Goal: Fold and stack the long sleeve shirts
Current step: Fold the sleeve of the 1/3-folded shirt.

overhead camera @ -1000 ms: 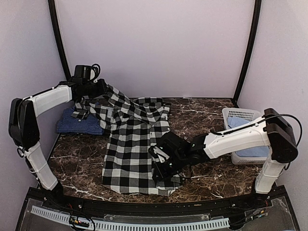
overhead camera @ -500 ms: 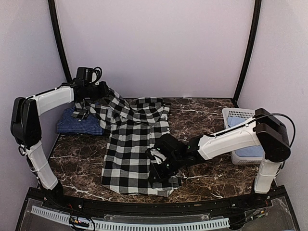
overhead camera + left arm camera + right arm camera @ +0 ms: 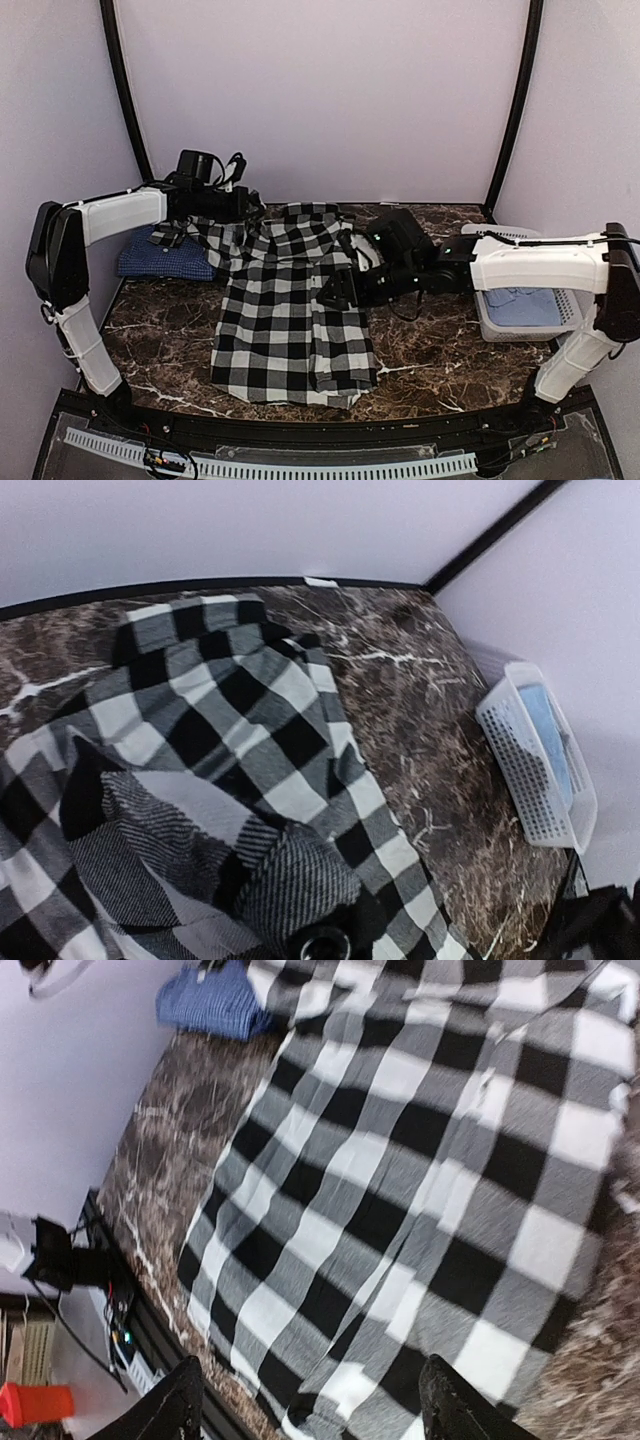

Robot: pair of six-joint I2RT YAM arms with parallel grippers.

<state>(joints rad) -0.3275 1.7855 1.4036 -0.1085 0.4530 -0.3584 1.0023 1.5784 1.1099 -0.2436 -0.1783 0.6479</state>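
A black-and-white checked shirt [image 3: 285, 330] lies spread across the middle of the table, with its upper left part pulled up off the surface. My left gripper [image 3: 240, 205] is shut on that raised cloth near the collar; in the left wrist view the checked shirt [image 3: 250, 710] bunches up at the bottom edge and hides the fingers. My right gripper [image 3: 337, 290] hovers open over the shirt's right edge. Nothing sits between its fingers, and the checked shirt [image 3: 400, 1160] lies flat below my right gripper [image 3: 318, 1405]. A folded dark blue shirt [image 3: 165, 255] rests at the far left.
A white slotted basket [image 3: 500, 240] with light blue cloth inside stands at the right edge, behind the right arm. It also shows in the left wrist view as the basket [image 3: 530, 770]. The blue shirt [image 3: 215, 1000] lies next to the left wall.
My right gripper has opened, let go of the shirt's lower right corner and drawn back and up toward its middle. My left gripper has carried its cloth a little to the right.
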